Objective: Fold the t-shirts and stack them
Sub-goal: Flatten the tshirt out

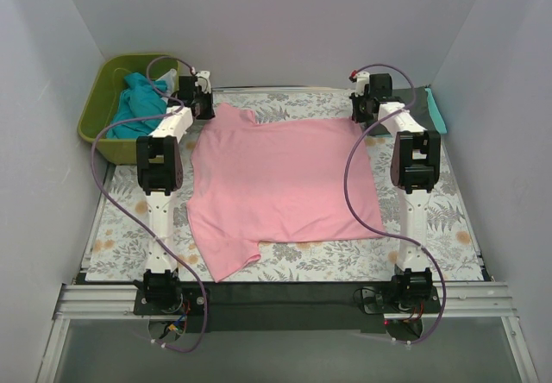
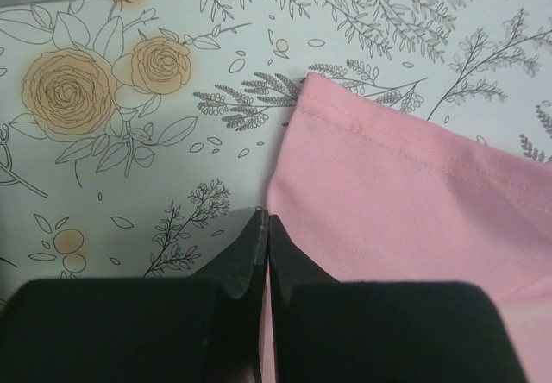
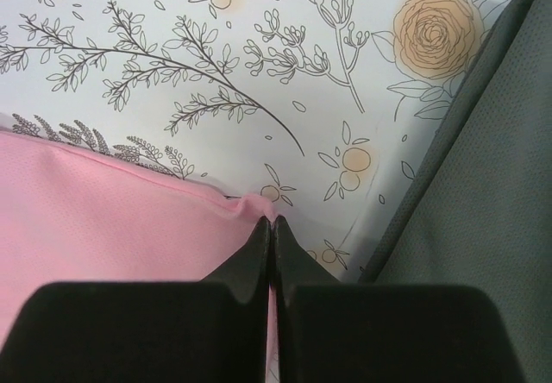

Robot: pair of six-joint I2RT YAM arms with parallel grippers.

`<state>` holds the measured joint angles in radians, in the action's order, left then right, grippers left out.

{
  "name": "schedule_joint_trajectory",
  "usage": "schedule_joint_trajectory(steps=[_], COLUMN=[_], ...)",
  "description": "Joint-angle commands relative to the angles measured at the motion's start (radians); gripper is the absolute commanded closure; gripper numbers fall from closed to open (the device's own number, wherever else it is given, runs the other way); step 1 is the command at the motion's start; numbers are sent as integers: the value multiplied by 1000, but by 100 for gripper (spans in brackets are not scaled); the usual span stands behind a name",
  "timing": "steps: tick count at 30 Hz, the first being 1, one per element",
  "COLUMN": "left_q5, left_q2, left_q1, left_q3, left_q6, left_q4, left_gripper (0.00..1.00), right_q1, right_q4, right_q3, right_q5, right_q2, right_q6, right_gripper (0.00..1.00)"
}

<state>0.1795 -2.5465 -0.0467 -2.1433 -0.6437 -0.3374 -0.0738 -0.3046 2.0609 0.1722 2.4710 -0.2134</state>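
Pink t-shirt [image 1: 285, 176] lies flat on the table cloth [image 1: 431, 236]. The left gripper [image 2: 264, 221] and right gripper [image 3: 269, 221] each pinch a far corner, jaws closed. We judge both should draw the far edge outward and away, pulling it taut. We count one pink, one dark grey t-shirt [image 3: 483, 193], and a teal bundle [image 1: 138, 107] in the tub [image 1: 103, 146], number unclear.
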Motion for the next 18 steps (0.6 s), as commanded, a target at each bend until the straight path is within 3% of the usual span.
schedule_joint_trajectory(steps=[1,18], left_q5=[63,182], left_q2=[69,278], left_q1=[28,45], left_q3=[-44,174], left_q6=[-33,1], left_q4=[11,127], left_gripper=[100,100], right_q1=[16,35], right_q4=[10,5], right_q3=[18,-48], right_q5=[30,89], right_q2=[-107,-219], right_q6=[-21,-49], right_gripper=[99,99])
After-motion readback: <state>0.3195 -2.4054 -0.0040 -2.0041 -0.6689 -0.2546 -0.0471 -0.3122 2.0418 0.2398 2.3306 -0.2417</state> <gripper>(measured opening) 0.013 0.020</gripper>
